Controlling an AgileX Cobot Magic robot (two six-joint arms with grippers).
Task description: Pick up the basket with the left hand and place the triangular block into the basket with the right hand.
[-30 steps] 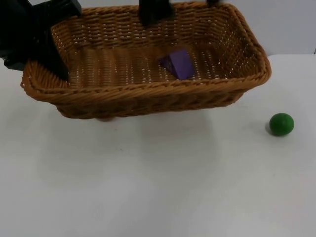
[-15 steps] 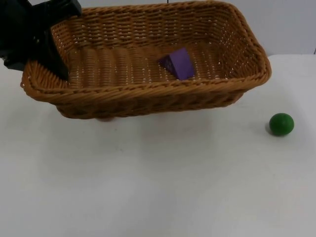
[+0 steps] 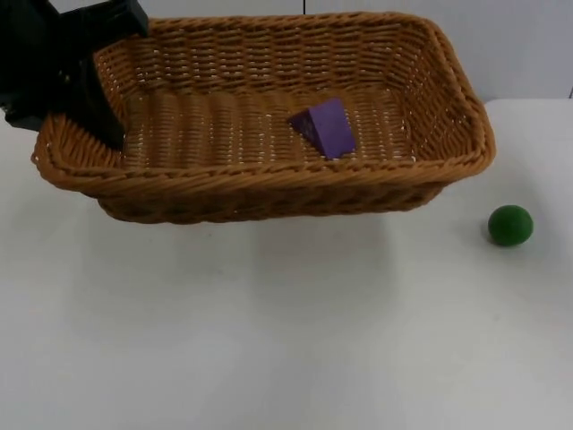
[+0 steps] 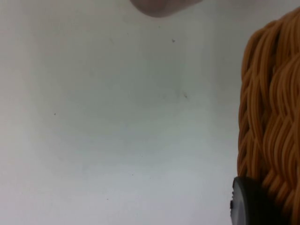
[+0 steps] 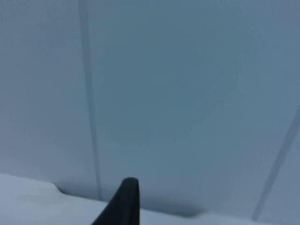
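My left gripper (image 3: pixel 94 125) is shut on the left rim of the brown wicker basket (image 3: pixel 269 184) and holds it lifted above the white table. The purple triangular block (image 3: pixel 324 127) lies on the basket's floor, right of its middle. In the left wrist view a black fingertip (image 4: pixel 253 204) presses against the basket's woven wall (image 4: pixel 272 117), with the table beneath. My right gripper (image 5: pixel 125 204) is drawn back from the basket and faces the grey partition wall.
A green ball (image 3: pixel 510 225) rests on the table (image 3: pixel 286 340) to the right of the basket, apart from it. The partition wall (image 3: pixel 528 45) closes off the table behind the basket.
The right gripper, which was above the basket's far rim a second ago, has drawn back out of the top view. The basket has shifted slightly and the block stays inside.
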